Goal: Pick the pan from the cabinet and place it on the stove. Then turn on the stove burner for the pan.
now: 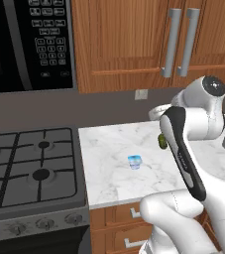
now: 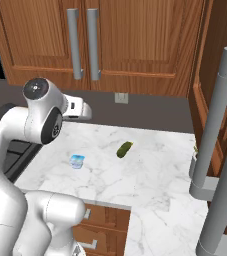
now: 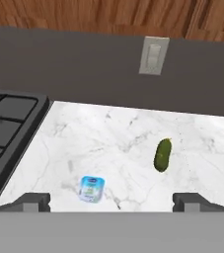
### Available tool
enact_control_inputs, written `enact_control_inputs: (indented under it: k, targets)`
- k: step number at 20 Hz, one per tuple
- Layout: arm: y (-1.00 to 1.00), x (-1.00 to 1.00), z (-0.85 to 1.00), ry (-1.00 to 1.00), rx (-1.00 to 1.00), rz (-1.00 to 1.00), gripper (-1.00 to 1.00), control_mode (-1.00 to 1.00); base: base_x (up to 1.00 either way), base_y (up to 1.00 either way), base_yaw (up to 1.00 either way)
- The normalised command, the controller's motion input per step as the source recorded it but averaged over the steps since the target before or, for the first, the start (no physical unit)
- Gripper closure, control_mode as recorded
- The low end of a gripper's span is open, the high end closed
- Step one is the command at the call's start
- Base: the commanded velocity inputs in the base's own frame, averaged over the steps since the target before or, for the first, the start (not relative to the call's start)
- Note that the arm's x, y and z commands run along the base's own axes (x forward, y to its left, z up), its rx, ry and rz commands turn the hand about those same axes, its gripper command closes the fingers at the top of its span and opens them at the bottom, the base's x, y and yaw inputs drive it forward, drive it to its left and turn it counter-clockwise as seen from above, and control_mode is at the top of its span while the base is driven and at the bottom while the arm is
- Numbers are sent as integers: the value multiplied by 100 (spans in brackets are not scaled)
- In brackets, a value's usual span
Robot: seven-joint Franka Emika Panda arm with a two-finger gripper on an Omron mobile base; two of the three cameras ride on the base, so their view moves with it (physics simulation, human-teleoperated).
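Looking into a home kitchen: gas stove (image 1: pixel 32 168) adjoining marble counter (image 1: pixel 114 168), wooden cabinet (image 1: pixel 129 39) hanging overhead, microwave (image 1: pixel 29 44) sitting above the burners.

The marble counter (image 1: pixel 114 144) lies mostly bare – just a small blue cup (image 1: pixel 134 161) mid-slab and a pickle (image 2: pixel 124 149) nearer the wall, well apart. The cabinet (image 1: pixel 134 39) doors stand shut above – their bar handles (image 1: pixel 180 42) jut outward over the counter

Brown wooden cabinet (image 1: pixel 129 44), white grey-veined marble counter (image 1: pixel 114 149) (green pickle (image 3: pixel 163 154)), dark stove (image 1: pixel 29 168).
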Motion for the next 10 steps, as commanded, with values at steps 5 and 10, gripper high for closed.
enact_control_inputs:
  k: [5, 10]
  targets:
    - [-30, 3, 28, -17, 0, 0, -100, -100, 0, 0, 0]
    - [-25, 10, 34, -15, 0, 0, -100, -100, 0, 0, 0]
